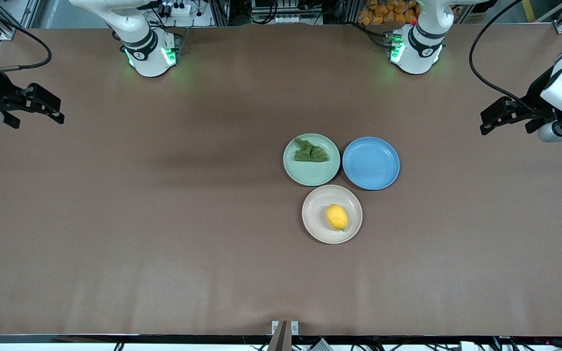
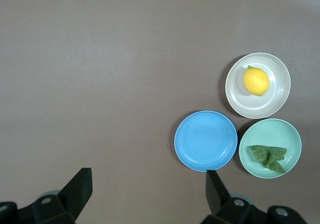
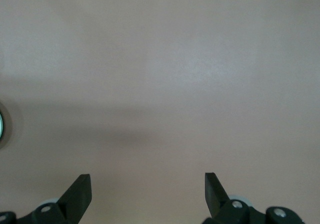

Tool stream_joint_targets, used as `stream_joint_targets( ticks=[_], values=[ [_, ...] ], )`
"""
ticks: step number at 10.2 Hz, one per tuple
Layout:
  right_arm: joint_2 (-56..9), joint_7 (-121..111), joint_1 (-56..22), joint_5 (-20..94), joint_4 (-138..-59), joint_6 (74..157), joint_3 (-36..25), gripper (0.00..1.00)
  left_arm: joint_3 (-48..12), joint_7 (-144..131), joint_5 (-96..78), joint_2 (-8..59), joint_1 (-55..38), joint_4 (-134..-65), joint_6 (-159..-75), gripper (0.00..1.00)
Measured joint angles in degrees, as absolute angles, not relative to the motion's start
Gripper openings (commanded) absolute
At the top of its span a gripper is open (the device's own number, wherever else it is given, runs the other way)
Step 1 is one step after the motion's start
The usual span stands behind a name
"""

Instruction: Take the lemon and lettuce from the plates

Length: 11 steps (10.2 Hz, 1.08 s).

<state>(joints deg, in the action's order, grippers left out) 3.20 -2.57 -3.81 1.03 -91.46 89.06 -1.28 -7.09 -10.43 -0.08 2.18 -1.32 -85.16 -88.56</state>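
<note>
The yellow lemon [image 1: 336, 217] lies on the beige plate [image 1: 311, 214], nearest the front camera. The dark green lettuce [image 1: 311, 151] lies on the mint green plate [image 1: 310, 174], just farther from the camera. In the left wrist view the lemon [image 2: 256, 80], the beige plate [image 2: 280, 92], the lettuce [image 2: 269, 155] and the mint plate [image 2: 255, 170] all show. My left gripper [image 1: 487, 122] [image 2: 148, 184] is open and empty, up over the left arm's end of the table. My right gripper [image 1: 58, 111] [image 3: 148, 186] is open and empty, over the right arm's end. Both are far from the plates.
An empty blue plate [image 1: 371, 163] touches the mint plate on the side toward the left arm's end; it also shows in the left wrist view [image 2: 205, 140]. The brown table [image 1: 164, 219] spreads wide around the three plates. The mint plate's edge [image 3: 1, 124] just shows in the right wrist view.
</note>
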Motion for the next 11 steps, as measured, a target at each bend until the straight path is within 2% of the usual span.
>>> stream_joint_targets(
  ticks=[5,8,11],
  values=[
    [3.29,-2.57,-3.88,1.05,-91.47,88.91,-0.97,1.00,-7.08,-10.43,-0.08,2.56,-1.30,-85.36,-88.10,1.00],
    [3.28,0.10,-4.14,1.30,-91.50,88.91,1.58,1.00,-7.13,-10.07,-0.08,8.53,-1.61,-85.48,-89.73,1.00],
    [1.80,15.78,-8.10,1.39,-92.50,93.12,7.71,1.00,-7.48,-10.07,-0.15,14.91,-2.09,-85.23,-97.08,1.00]
  ],
)
